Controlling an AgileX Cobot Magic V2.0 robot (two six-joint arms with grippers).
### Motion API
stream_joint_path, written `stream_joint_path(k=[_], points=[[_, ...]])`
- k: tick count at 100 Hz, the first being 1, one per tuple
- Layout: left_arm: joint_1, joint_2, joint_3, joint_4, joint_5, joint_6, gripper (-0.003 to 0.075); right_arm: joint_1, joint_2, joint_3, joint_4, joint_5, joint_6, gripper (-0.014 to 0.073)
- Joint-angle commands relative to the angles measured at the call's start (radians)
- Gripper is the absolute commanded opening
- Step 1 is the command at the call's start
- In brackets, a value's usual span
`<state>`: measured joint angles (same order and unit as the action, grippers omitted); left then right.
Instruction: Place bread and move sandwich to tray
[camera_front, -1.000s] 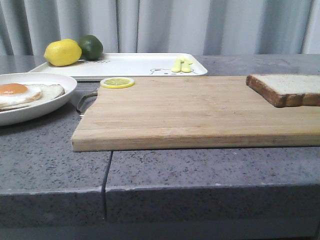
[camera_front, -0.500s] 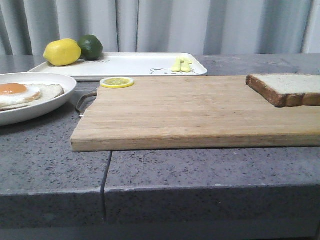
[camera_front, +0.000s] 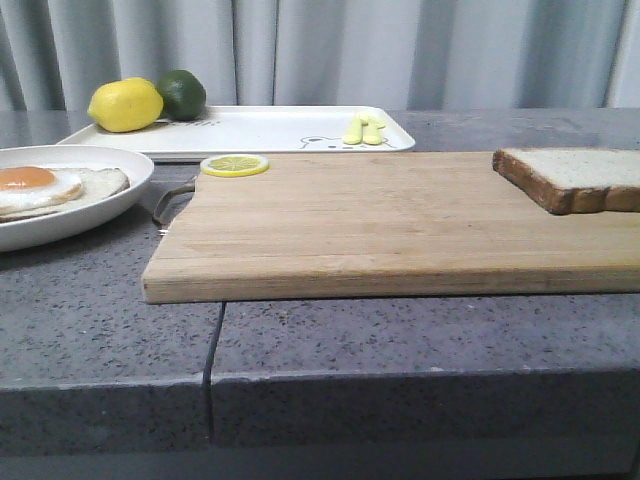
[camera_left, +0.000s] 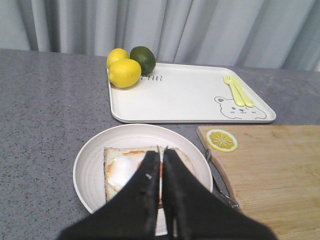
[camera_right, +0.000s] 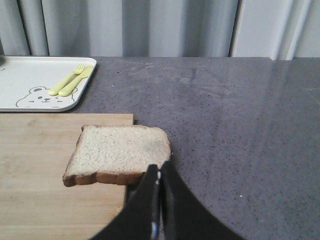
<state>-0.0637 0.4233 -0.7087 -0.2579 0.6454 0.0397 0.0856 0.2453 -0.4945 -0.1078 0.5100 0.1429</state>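
Note:
A bread slice (camera_front: 580, 176) with a dark crust lies on the right end of the wooden cutting board (camera_front: 380, 220); it also shows in the right wrist view (camera_right: 120, 152), overhanging the board's edge. My right gripper (camera_right: 159, 170) is shut and empty, above the slice's near corner. A fried egg on a bread slice (camera_left: 127, 167) lies in a white bowl (camera_front: 110, 165) at the left, with no slice on top. My left gripper (camera_left: 161, 151) is shut and empty above it. The white bear tray (camera_front: 260, 128) lies behind. Neither gripper shows in the front view.
Two lemons (camera_front: 125, 104) and a lime (camera_front: 182, 93) sit at the tray's far left end, a small yellow fork and knife (camera_front: 364, 129) at its right. A lemon slice (camera_front: 234, 165) lies on the board's far left corner. Grey curtains hang behind.

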Motion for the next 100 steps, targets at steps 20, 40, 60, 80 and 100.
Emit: stream_joint_path(k=[20,40,60,80,100], points=[[0.003,0.252,-0.256,-0.018,0.135,0.001,-0.002,-0.005,0.235,-0.159,0.004,-0.004,0.002,-0.0066],[0.003,0.334,-0.26,-0.016,0.147,0.001,-0.0019,-0.005,0.327,-0.16,0.085,0.033,0.002,-0.0065],[0.003,0.355,-0.26,-0.013,0.143,0.004,0.002,-0.005,0.337,-0.16,0.124,-0.004,0.002,0.0112],[0.003,0.353,-0.26,-0.013,0.143,0.004,0.027,-0.005,0.337,-0.16,0.139,-0.035,0.002,0.043],[0.003,0.353,-0.26,-0.013,0.143,0.004,0.0407,-0.005,0.337,-0.16,0.139,-0.035,0.002,0.0451]])
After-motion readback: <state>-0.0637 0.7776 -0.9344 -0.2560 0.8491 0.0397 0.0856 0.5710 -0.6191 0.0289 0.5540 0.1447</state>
